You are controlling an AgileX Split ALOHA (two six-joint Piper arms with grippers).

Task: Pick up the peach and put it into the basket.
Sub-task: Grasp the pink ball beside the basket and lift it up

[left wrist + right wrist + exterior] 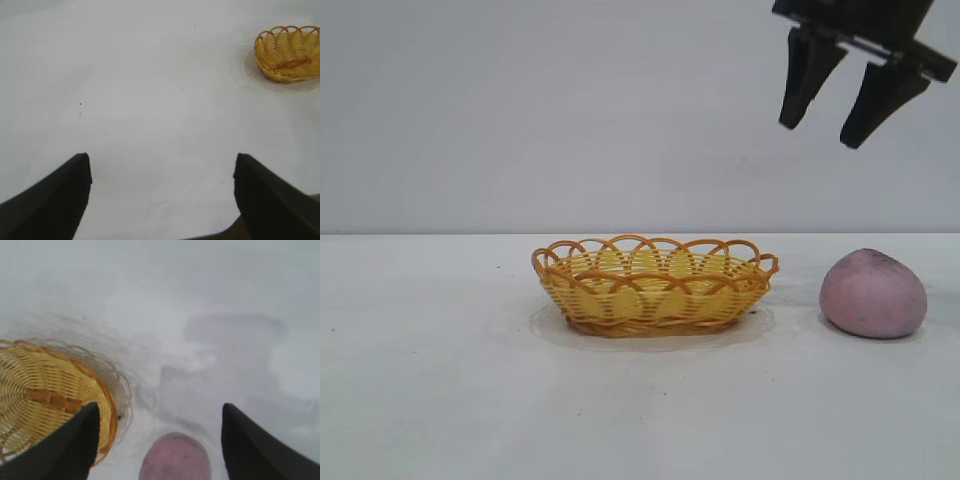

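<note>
Peach (873,293) on white table (440,400) just right of wicker basket (655,285), not touching, right gripper (832,108) high above peach, fingers spread, empty, left gripper (160,195) spread over bare table, well apart from basket

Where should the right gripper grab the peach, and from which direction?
From straight above, fingers closing across the widest middle of the peach. It sits alone on the table, rounded and broad-based, clear of the basket. The right gripper hangs open above it.
</note>
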